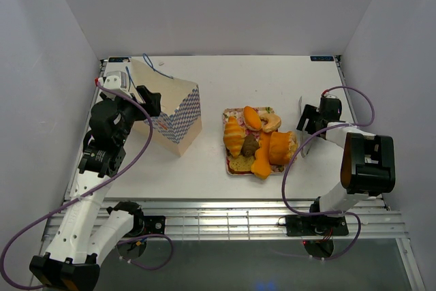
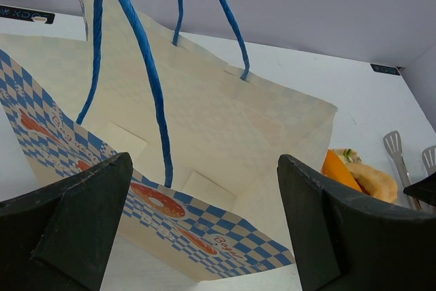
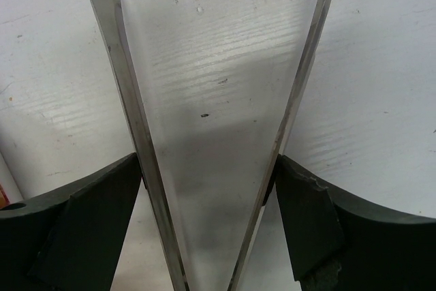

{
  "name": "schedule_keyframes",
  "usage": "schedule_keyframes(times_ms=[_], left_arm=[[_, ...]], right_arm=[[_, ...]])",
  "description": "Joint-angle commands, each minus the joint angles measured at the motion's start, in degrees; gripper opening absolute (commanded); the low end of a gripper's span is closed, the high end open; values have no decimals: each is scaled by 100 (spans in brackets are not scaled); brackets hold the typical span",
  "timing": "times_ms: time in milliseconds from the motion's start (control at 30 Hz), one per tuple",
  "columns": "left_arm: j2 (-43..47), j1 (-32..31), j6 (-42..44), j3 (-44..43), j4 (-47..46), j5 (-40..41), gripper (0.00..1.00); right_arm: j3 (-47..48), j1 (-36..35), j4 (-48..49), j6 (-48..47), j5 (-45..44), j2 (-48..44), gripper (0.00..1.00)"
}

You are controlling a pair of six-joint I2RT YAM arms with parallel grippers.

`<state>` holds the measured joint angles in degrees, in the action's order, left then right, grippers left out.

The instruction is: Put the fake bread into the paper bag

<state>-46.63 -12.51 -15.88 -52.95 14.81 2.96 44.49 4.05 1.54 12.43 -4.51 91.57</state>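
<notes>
Tongs point(image 3: 129, 114) held spread open in right hand point(image 3: 208, 168)

Blue-checked tan paper bag point(image 1: 174, 117), orange-golden fake bread point(image 1: 262, 146), floral tray point(image 1: 229, 113), silver tongs point(image 3: 129, 100)

We can make out red cursive lettering printed along the blue-checked side of the paper bag point(image 2: 204, 141) but cannot read it, and pale-blue characters on a dark sticker point(image 2: 26, 14) at the table point(image 2: 368, 100) edge likewise stay illegible.
</notes>
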Motion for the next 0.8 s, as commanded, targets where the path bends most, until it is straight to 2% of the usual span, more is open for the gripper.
schedule_keyframes(times_ms=[0,233,433,533,633,667,767], left_arm=[[110,-23,50,48,-4,-59,98],[198,-58,59,65,-4,11,98],[225,-67,76,74,-13,29,98],[242,-76,76,83,-13,55,98],[251,-76,76,74,-13,64,98],[260,-76,76,74,-4,82,98],[277,-76,85,74,-13,82,98]], right_arm=[[130,-1,-145,129,21,81,83],[130,-1,-584,-29,-58,89,88],[16,-36,-620,-47,-137,177,89],[-2,-62,-646,-38,-252,212,87],[-19,-115,-690,-38,-374,212,80],[-19,-124,-699,-38,-384,212,75],[-28,-133,-734,-38,-340,212,70]])
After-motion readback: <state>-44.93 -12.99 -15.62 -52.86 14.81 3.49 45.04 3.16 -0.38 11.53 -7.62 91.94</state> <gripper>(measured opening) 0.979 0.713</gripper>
